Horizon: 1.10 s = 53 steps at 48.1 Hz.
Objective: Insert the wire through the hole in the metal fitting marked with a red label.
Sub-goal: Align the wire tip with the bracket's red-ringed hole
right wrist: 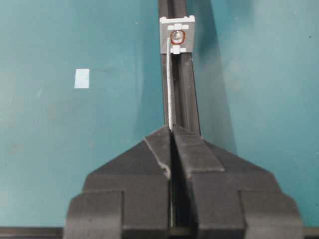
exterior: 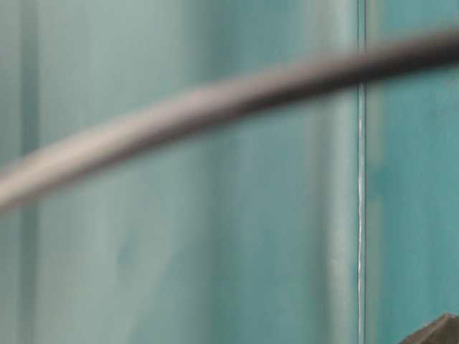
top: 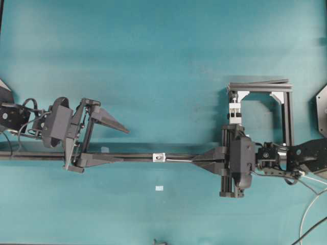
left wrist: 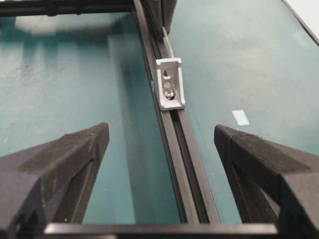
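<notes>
Right pincer (right wrist: 172, 130) is clamped on the wire (right wrist: 170, 84), tip just left of the metal fitting's (right wrist: 177, 34) hole (right wrist: 177, 36). Left pincer (left wrist: 159, 144) gapes wide, straddling the rail (left wrist: 182, 149).

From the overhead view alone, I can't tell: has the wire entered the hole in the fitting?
Observer: Apparently not. In the right wrist view the wire ends at the fitting, just left of the red-ringed hole.
Operator: Is the right gripper pinching it?
Observer: Yes. The right gripper is shut, and the wire comes out between its tips.
Operator: And the left side?
Observer: The left gripper is open astride the black rail. No wire pokes out on its side.
</notes>
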Tool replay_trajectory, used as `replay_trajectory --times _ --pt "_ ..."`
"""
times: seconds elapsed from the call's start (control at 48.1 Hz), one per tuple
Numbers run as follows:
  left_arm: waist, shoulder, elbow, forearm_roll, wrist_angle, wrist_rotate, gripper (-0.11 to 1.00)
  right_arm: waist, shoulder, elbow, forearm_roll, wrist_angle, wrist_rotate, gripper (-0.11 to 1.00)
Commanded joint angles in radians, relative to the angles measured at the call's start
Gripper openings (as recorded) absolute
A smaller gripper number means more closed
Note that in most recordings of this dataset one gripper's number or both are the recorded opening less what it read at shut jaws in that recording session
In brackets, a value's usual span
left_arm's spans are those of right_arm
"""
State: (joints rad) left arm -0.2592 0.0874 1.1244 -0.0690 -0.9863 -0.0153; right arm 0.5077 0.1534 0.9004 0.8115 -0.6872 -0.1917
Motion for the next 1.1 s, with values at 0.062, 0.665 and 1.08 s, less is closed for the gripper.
replay_trajectory --times 0.062,0.665,1.08 --pt "-0.003 -0.009 -0.009 0.0 -0.005 0.002 0.51 -0.005 -0.014 -0.015 -0.003 -0.003 0.002 0.0" --pt "-0.003 -0.009 -0.009 0.0 -0.003 0.003 0.51 -0.017 0.009 -0.031 -0.017 -0.005 0.002 0.0" --pt "-0.002 -0.009 -0.014 0.0 0.017 0.003 0.51 -0.04 0.034 -0.055 -0.017 -0.005 0.002 0.0"
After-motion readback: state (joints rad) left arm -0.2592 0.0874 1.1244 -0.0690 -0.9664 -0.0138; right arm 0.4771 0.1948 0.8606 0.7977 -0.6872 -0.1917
